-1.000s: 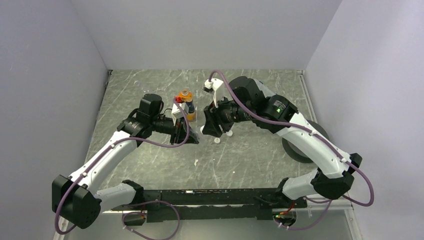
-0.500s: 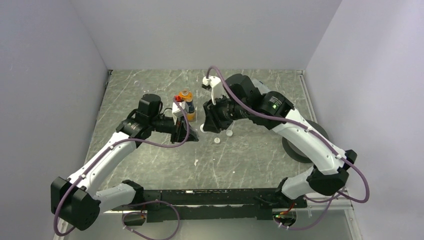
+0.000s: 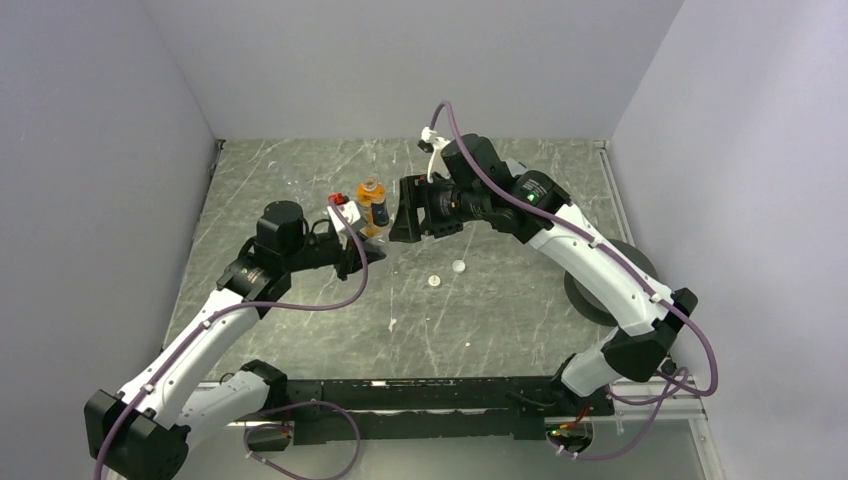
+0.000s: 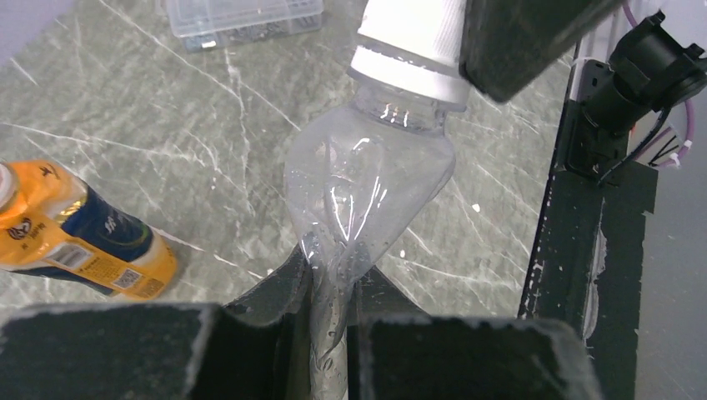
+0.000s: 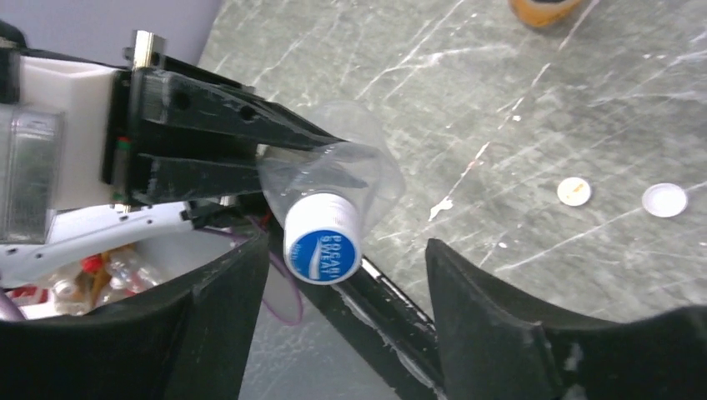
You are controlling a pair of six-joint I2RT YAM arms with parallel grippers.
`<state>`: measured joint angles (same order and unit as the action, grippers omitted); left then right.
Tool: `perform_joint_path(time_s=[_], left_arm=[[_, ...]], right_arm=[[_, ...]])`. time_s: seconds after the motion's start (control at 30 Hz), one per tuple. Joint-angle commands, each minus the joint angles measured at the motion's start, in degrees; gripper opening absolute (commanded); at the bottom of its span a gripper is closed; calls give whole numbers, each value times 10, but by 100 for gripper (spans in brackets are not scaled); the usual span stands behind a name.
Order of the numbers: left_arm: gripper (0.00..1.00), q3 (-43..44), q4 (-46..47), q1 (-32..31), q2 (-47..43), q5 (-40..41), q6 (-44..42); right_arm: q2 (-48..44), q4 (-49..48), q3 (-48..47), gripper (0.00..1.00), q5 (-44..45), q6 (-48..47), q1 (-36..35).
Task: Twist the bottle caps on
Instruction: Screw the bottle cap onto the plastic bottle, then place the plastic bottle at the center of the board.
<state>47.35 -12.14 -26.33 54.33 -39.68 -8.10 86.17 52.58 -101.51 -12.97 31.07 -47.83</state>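
My left gripper point(image 4: 332, 275) is shut on the squashed body of a clear bottle point(image 4: 367, 183), held off the table with its neck pointing away. On the neck sits a white bottle cap point(image 5: 323, 237) with a blue top. My right gripper point(image 5: 346, 246) stands open around this cap, whose side is close to one finger point(image 5: 225, 308); the other finger is well apart. In the top view the two grippers point(image 3: 355, 255) point(image 3: 402, 212) meet beside the upright orange bottle point(image 3: 373, 205). Two loose white caps point(image 3: 434, 281) point(image 3: 458, 266) lie on the table.
A flat clear box point(image 4: 242, 17) lies on the table beyond the held bottle. A large black disc point(image 3: 600, 292) sits at the right under the right arm. The black base rail point(image 3: 430, 395) runs along the near edge. Grey walls close in three sides.
My right gripper has moved a little toward the far side, staying at the held bottle's cap. My left gripper has moved a little toward the far side with the bottle.
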Motion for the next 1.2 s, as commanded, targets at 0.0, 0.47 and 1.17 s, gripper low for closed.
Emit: perform_joint_path(time_s=[0.0,0.47,1.17], left_arm=[[0,7,42,2,-11,5,-1],[0,-1,59,2,-3,-12,12],[95,3,58,2,6,6,55]], right_arm=[[-25,-4,-1,79,45,10,3],[-12,-31,0,60,50,21,-18],[-28,-18,19,10,64,3,34]])
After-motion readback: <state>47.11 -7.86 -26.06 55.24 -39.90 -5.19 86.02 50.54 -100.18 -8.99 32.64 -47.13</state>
